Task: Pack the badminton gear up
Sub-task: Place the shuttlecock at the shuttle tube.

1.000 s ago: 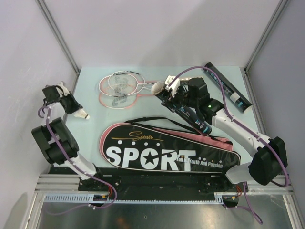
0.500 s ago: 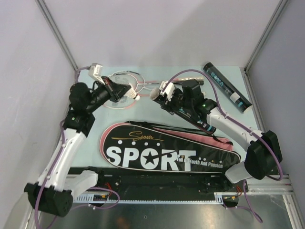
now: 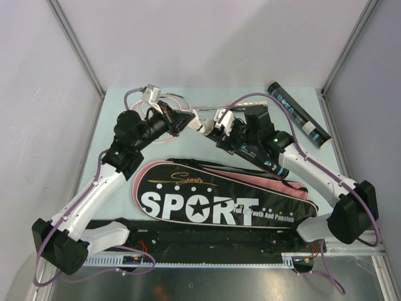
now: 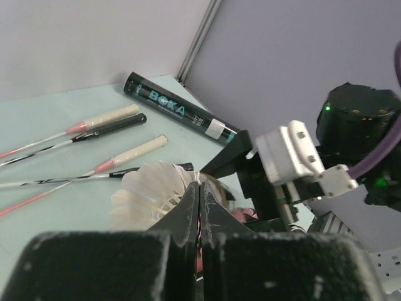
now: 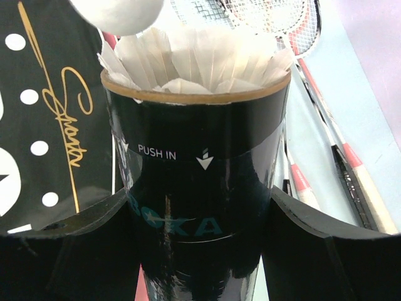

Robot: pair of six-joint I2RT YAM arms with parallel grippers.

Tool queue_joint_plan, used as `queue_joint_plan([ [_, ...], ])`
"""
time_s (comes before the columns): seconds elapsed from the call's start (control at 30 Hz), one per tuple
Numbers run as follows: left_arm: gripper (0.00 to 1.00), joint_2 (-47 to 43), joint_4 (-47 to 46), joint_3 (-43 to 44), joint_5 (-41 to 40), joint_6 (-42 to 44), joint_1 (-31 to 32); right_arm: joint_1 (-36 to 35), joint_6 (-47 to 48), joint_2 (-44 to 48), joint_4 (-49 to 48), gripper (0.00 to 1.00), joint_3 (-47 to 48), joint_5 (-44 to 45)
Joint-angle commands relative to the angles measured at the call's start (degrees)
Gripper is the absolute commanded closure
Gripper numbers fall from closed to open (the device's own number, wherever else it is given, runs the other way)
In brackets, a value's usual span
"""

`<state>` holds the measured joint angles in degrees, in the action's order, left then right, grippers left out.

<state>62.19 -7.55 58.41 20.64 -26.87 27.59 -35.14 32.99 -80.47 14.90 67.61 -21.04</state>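
My right gripper [image 3: 245,143] [image 5: 197,213] is shut on a dark tube [image 3: 258,153] [image 5: 194,182] with teal print, held tilted above the bag. White feathers [image 5: 194,59] fill its open mouth. My left gripper [image 3: 188,120] [image 4: 200,185] is shut on the feather skirt of a white shuttlecock [image 3: 199,124] [image 4: 147,191]. Its rounded cork [image 5: 122,12] hangs just at the tube's mouth. A second tube [image 3: 299,115] [image 4: 178,111] lies at the back right. Pink-and-white rackets [image 3: 168,105] [image 5: 282,22] lie at the back, partly hidden by my left arm, with their handles [image 4: 113,117] pointing right.
A black and pink racket bag [image 3: 219,197] [image 5: 44,125] printed SPORT lies across the near half of the pale green table [image 3: 113,119]. Grey walls with metal posts [image 3: 78,47] close in the left, back and right sides.
My left arm has swung from the far left to the middle, carrying the shuttlecock up to the tube's mouth. The right arm with its tube has shifted only slightly.
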Motion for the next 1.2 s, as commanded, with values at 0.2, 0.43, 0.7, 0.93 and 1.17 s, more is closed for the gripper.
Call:
queue_joint_plan([
  [0.2,1.0,3.98,-9.76,0.56,-0.43,-2.83,2.98,-0.02,-0.65,5.49,0.31,0.79,0.68,-2.34],
  [0.43,1.0,7.76,-13.09,0.04,0.36,-5.82,6.94,1.21,-5.31,7.69,-5.84,0.79,-0.9,-0.76],
  [0.7,1.0,12.69,-31.54,-5.94,4.5,-19.44,9.67,2.44,-6.45,11.29,-10.23,0.8,-5.12,1.35],
  [0.93,0.0,9.54,-32.35,-5.85,9.32,-16.81,8.71,3.41,-4.88,13.4,-8.66,0.8,-6.62,2.31],
  [1.17,0.34,9.0,-30.6,-3.22,17.24,-23.49,1.59,3.41,-2.85,13.58,-5.66,0.81,-6.8,3.81],
])
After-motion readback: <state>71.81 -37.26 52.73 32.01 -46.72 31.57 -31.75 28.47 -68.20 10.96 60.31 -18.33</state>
